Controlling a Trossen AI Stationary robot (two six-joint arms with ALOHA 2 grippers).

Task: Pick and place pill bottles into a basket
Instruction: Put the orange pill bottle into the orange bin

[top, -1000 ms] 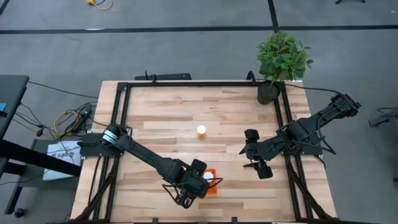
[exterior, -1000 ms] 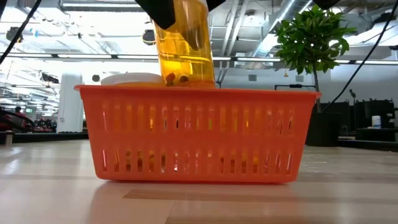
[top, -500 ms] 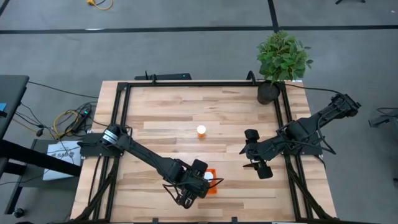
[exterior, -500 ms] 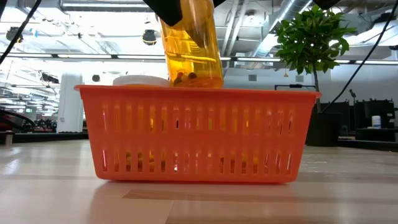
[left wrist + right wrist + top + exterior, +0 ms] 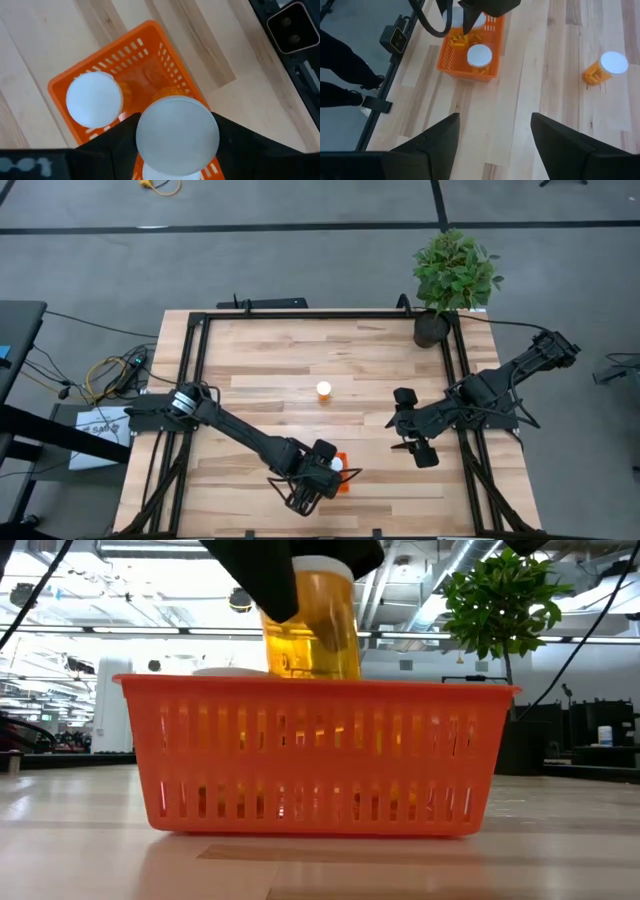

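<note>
Low view: left gripper (image 5: 300,565), clamping a pill bottle (image 5: 310,625), has lowered it into the basket (image 5: 315,755); right gripper (image 5: 418,442) waits out of view, partly open.

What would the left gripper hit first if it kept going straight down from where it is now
Probably the basket's floor. The left gripper points down into the basket, shut on a pill bottle whose base is already below the rim. Another capped bottle stands beside it, seemingly clear of the path.
</note>
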